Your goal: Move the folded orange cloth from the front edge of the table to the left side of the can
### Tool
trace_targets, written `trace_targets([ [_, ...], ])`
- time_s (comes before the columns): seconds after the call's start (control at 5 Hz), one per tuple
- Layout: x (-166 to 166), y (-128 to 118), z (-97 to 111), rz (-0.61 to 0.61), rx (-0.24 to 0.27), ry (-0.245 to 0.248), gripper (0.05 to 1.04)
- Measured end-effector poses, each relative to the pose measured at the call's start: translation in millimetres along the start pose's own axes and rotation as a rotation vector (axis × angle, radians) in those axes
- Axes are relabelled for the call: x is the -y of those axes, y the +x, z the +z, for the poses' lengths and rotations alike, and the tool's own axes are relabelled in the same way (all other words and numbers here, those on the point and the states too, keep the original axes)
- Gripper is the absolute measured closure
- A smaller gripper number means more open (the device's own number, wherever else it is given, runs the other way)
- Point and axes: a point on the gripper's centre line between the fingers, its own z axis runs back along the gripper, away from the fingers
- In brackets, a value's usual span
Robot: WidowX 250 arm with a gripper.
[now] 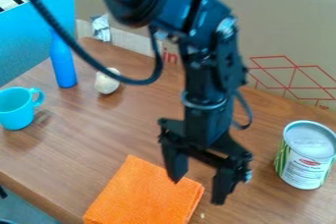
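Observation:
The black gripper [197, 191] hangs over the right part of an orange folded cloth [141, 193], its two fingers spread apart with nothing between them. The cloth lies flat at the front edge of the wooden table. To the gripper's right stands a can [305, 156] with a green and white label and a pale lid. At the left are a turquoise cup [15, 110], a blue bottle [62, 61] standing upright, and a whitish round object [107, 81] close to the bottle.
A cardboard sheet [289, 36] stands upright along the table's back side, and a turquoise panel [33, 36] rises at the left. A crumpled silvery piece [101, 27] is at the back left. The table's edge [39, 196] runs along the lower left.

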Motion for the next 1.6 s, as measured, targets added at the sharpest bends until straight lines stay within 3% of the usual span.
trace_targets([
  [0.2, -5, 2, -10, 0.004, -0.011, -0.001, 0.083],
  [0.4, -8, -1, -23, 0.031, -0.071, -0.024, 0.083],
  [0.8, -17, -18, -34, 0.137, -0.265, -0.055, 0.083],
  [1.0, -21, -18, -33, 0.196, -0.316, -0.045, 0.083],
  [1.2, -31, -2, -40, 0.226, -0.351, -0.015, 0.083],
  [1.6, -27, 42, -43, 0.159, -0.356, 0.073, 0.083],
])
